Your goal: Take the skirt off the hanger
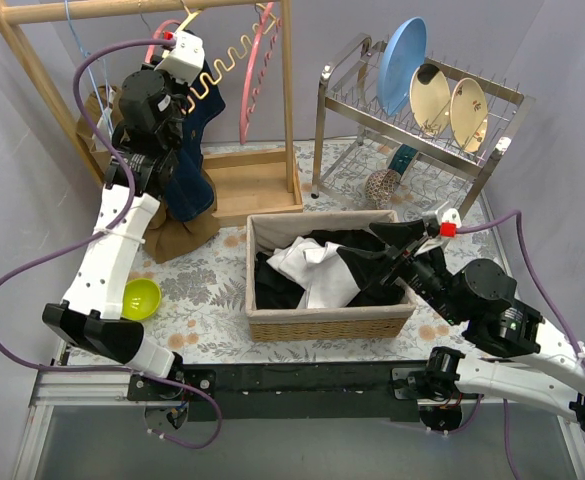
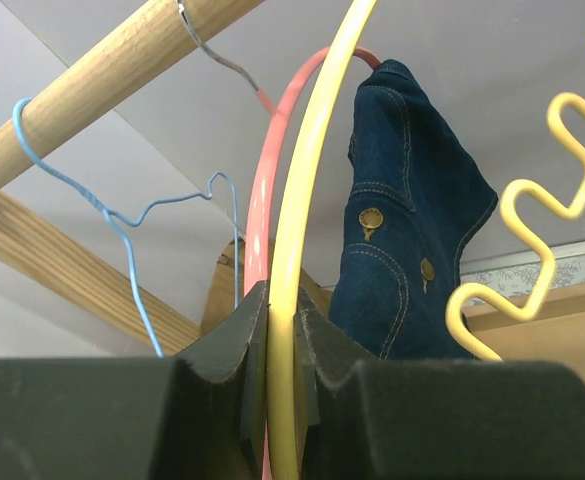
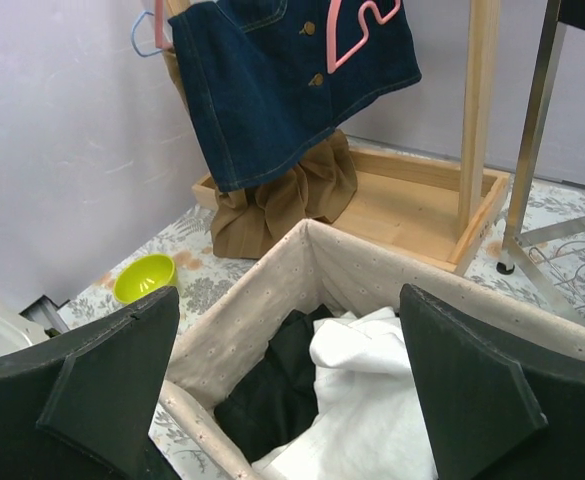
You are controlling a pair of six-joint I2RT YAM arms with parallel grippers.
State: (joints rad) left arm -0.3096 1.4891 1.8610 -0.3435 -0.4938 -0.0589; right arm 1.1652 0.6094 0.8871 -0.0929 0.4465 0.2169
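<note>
Floral-patterned cloth covers the table, and at its far left stands a wooden clothes rack. From above, a denim skirt hangs under the rack's rod, with a wavy yellow hanger and a pink hanger beside it and a heap of brown cloth at the rack's foot. The left gripper is raised to the hangers just below the rod. Right of the rack's base sits a wicker basket of black and white clothes, with the right gripper over its right end; a green bowl lies on the near side of the rack, and a dish rack with plates stands well to the rack's right. In the left wrist view, the left gripper is clamped on the yellow hanger, its fingers pressed against the bar from both sides. The pink hanger curves just behind, the skirt hangs to their right with its top edge at the pink curve, and a blue wire hanger hooks over the rod. In the right wrist view, the right gripper stands wide apart and holds nothing, its fingers above the basket. Beyond it the skirt hangs on the rack, above the brown cloth, with the bowl to the left.
</note>
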